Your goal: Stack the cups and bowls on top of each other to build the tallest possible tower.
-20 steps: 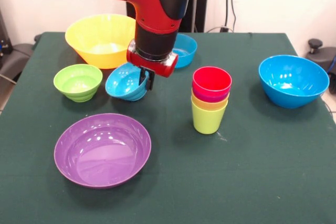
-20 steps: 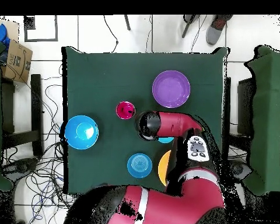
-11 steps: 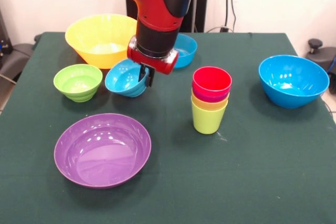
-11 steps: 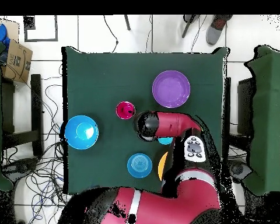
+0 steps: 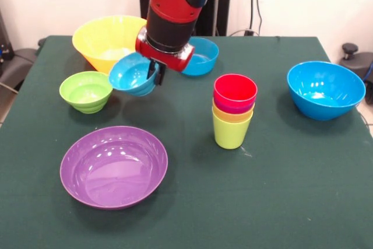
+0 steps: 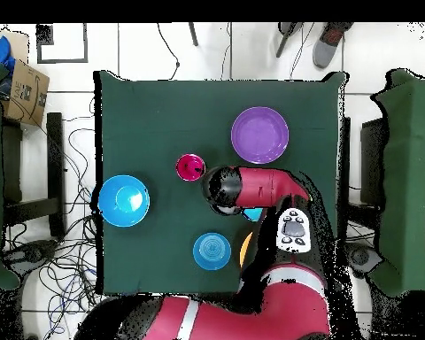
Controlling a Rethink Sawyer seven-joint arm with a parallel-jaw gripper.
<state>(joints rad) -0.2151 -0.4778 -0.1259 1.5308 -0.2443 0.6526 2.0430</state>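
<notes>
— Bowl first: where does it sit against the tower?

— The small blue bowl hangs off the table, pinched by its rim in the pincer, whose jaws stand narrow around the bowl's wall. In the front view it lies well to the left of the tower and slightly farther back, about level with the tower's top.

— And the tower itself?

— Lime green cup lowest, yellow and purple rims showing above it, red cup uppermost, mouth open upward. It stands alone, near the table's middle.

— So the move?

— Upward, I judge, since the bowl's underside must clear the red rim before settling on it. The bowl tilts a little in the grip, so it may land crooked.

— Anything between them?

— Bare table only; the purple bowl lies nearer the camera, off that path.
</notes>
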